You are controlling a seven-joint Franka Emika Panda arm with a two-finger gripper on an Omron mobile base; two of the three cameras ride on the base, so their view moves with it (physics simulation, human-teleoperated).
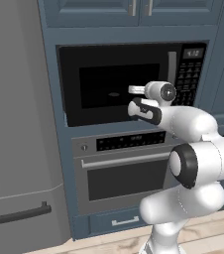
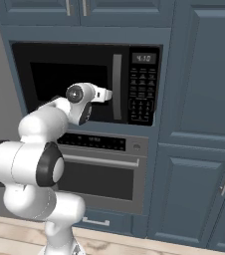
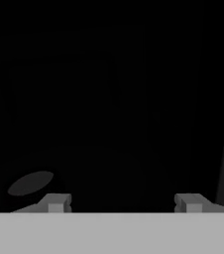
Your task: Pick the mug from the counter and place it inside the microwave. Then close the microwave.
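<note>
The mug [image 3: 30,182] sits in darkness near our left finger tip, only its pale mouth showing; we take this for the microwave's [image 1: 109,74] interior. Our gripper [image 3: 121,202] is released, tips spread wide with nothing between them. The wrist reaches at the microwave's dark window beside its grey handle [image 2: 117,87]. We can make out the digits on the keypad's display [image 2: 143,58]. Below sits the oven [image 2: 104,169], set in blue-grey cabinetry [image 2: 199,124] above a pale wood floor [image 2: 134,244].

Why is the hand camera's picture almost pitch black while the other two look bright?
Hand view: nearly black, with only the gripper fingertips and a faint grey oval lit. Left base view: evenly lit, sharp, the microwave window dark. Right base view: the same flat, glare-free light, the arm in front of that dark window.
</note>
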